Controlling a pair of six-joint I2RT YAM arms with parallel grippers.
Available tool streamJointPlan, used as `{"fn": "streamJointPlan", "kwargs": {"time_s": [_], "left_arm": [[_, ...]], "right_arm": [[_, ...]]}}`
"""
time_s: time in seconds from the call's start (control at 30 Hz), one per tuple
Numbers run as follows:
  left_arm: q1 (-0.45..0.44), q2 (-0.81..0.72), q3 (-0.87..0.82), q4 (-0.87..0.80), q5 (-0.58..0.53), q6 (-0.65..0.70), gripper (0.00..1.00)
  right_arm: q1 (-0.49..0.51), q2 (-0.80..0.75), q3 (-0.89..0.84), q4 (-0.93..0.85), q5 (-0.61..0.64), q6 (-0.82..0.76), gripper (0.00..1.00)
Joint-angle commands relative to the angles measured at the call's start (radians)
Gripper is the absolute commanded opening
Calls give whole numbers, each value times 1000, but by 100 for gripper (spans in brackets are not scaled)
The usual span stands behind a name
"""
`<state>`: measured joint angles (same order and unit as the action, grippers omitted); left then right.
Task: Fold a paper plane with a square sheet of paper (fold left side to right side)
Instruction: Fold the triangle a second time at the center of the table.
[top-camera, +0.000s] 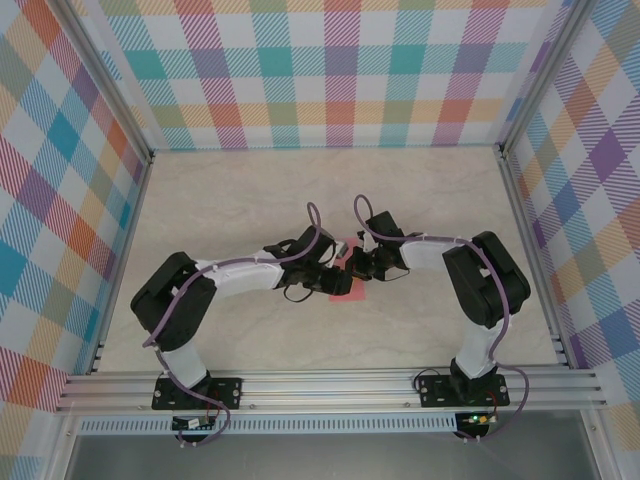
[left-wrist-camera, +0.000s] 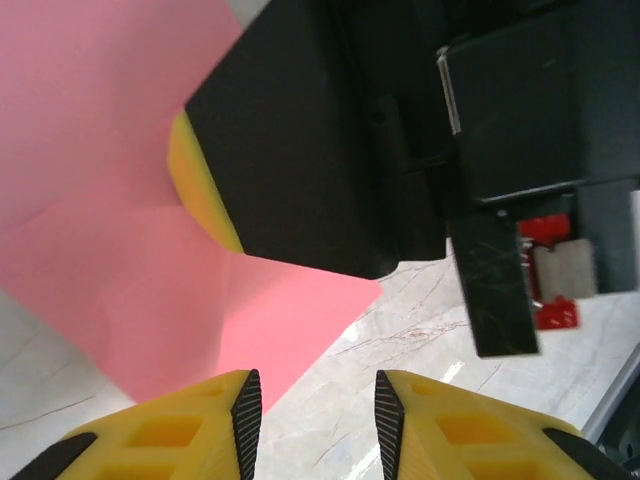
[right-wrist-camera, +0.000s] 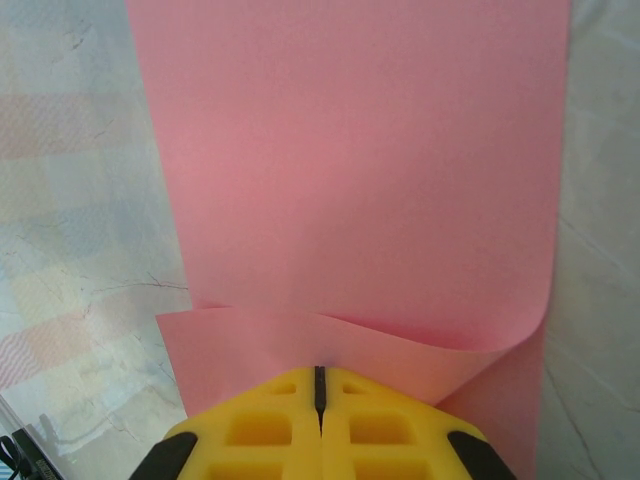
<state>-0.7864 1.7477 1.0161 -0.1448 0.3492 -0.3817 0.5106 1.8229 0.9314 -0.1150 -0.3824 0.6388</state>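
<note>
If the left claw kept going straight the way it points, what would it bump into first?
Most likely the square sheet of paper, whose corner lies just ahead of the open left gripper. Past that corner is the black body of the right gripper. Depth is hard to judge here.

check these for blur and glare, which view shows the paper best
Top external: sharp, evenly lit, but the square sheet of paper is a small patch between the arms. Left wrist: the close black housing is blurred, pale sheen on the table. Right wrist: paper evenly lit, soft, a faint plaid reflection on the table at left; clearest paper view.
</note>
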Motion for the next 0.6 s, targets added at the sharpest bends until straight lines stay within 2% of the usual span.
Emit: {"fn": "streamJointPlan", "kwargs": {"time_s": [0.0, 0.57], "left_arm": [[14, 30, 5, 45, 56, -17, 37], [13, 79, -44, 10, -42, -2, 33]], "right_arm": [[6, 21, -11, -64, 43, -19, 5], [8, 19, 0, -93, 60, -33, 5]]}}
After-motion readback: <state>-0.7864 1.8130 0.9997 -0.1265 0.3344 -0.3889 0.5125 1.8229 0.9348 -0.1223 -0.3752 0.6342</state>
